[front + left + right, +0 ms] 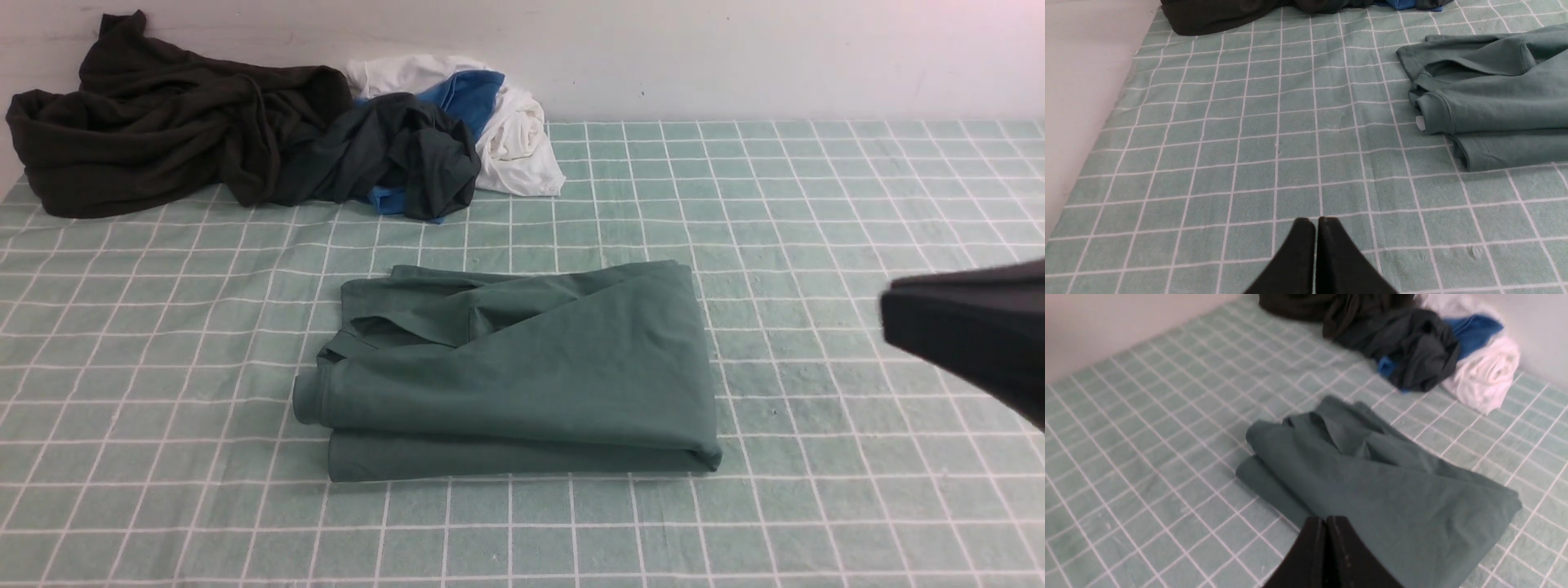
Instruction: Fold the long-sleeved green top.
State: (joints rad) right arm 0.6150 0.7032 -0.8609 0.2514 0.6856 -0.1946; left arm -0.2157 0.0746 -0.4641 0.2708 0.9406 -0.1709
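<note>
Though both grippers sit pinched together on nothing, right gripper (1326, 522) hangs nearer the green long-sleeved top (522, 367), just off its right end; left gripper (1316, 222) well left. Top: folded, long axis left-right. Beyond top: dark garments (163, 122).

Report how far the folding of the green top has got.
Done: the green long-sleeved top lies as a compact layered rectangle on the checked cloth. In hand: nothing; the left tool and right tool are shut and empty, off the fabric. Left: apparently nothing, perhaps tidying loose edges.
</note>
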